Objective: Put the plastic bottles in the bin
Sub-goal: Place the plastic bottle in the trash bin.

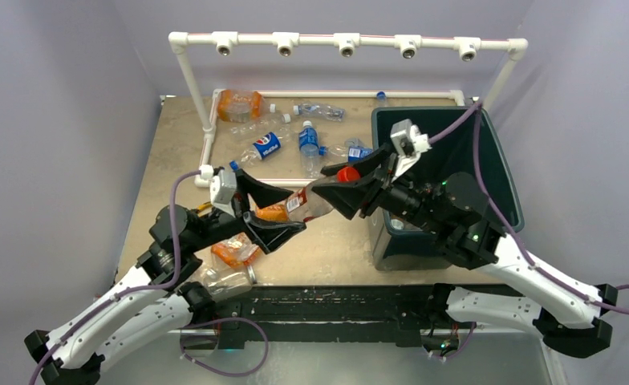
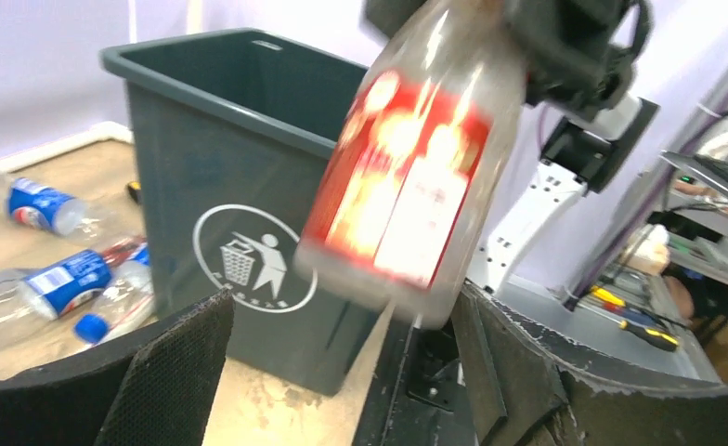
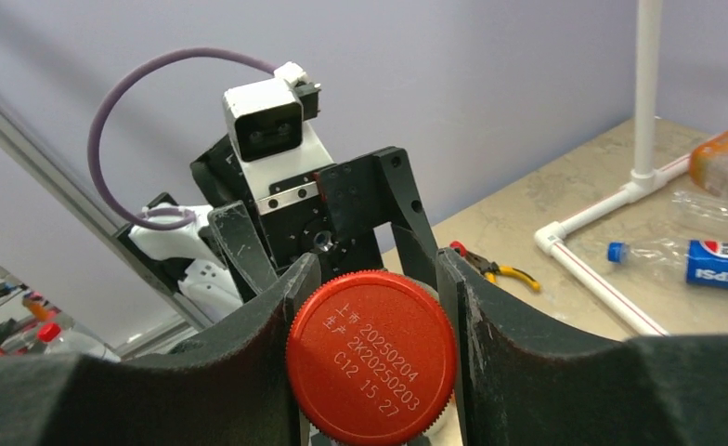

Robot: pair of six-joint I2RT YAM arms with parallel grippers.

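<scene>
A clear plastic bottle (image 1: 303, 202) with a red label hangs level between my two grippers, left of the dark green bin (image 1: 424, 111). My right gripper (image 1: 339, 186) is shut on its red cap (image 3: 371, 358), one pad on each side of it. My left gripper (image 1: 275, 212) is open, clear of the bottle's base. In the left wrist view the bottle (image 2: 402, 177) floats above the gap between the spread fingers (image 2: 170, 372), nearest the right one, in front of the bin (image 2: 240, 139) with its white logo. More bottles (image 1: 267, 144) lie on the table behind.
A white PVC pipe frame (image 1: 207, 120) fences the far bottle pile, with an orange bottle (image 1: 239, 105) in it. A crushed orange bottle (image 1: 235, 250) and a clear one (image 1: 227, 281) lie by the left arm. Yellow-handled pliers (image 3: 490, 269) lie on the table.
</scene>
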